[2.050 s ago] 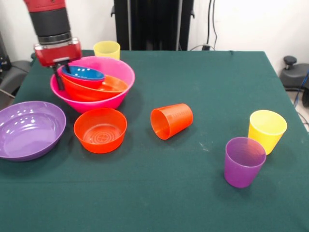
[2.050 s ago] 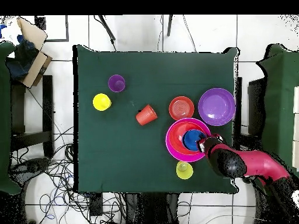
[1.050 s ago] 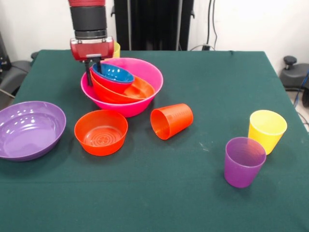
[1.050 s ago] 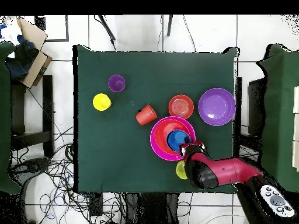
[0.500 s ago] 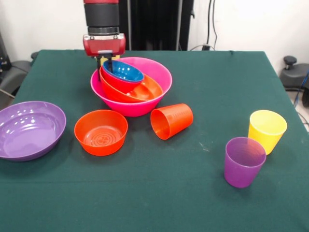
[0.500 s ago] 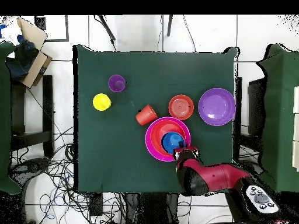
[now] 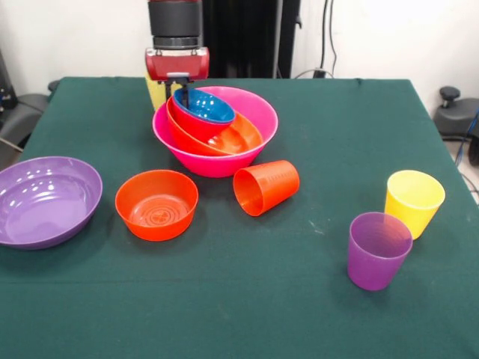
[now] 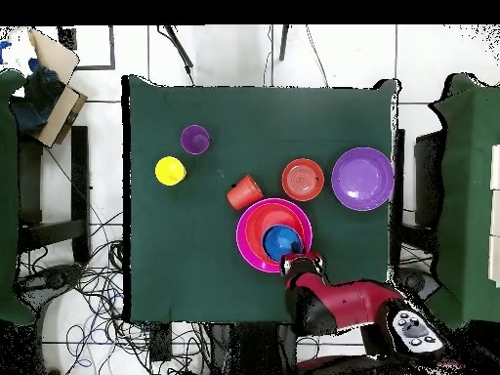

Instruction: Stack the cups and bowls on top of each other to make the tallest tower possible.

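The blue bowl [image 7: 217,146] is pinched at its 10 o'clock rim by the gripper [image 7: 179,91]; the nested bowls could get tipped out if it's yanked.

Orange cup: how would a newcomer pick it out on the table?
Find the big pink bowl on the green table. Just in front of it the orange cup lies on its side beside the small orange bowl. It is the only cup not standing upright.
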{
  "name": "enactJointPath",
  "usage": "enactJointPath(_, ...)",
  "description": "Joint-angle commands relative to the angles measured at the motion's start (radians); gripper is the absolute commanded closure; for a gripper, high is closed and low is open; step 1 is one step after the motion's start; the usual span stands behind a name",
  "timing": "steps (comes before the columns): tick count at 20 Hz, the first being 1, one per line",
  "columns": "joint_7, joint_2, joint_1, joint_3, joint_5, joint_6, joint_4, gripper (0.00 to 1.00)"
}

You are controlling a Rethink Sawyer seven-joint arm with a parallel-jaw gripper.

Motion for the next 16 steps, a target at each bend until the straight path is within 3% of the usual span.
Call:
enactJointPath(1, 0.127, 0.123, 0.115, -0.006, 0.033, 0.029, 0.109, 1.0)
enactJointPath(5, 0.155, 0.129, 0.152, -0.03, 0.049, 0.004, 0.112, 1.0)
enactJointPath(13, 0.171, 0.119, 0.144, -0.031, 0.014, -0.006, 0.091, 1.0)
enactJointPath(14, 0.175, 0.12, 0.144, -0.036, 0.009, -0.025, 0.088, 0.0)
enactJointPath(16, 0.17, 0.12, 0.147, -0.037, 0.007, -0.018, 0.084, 0.0)
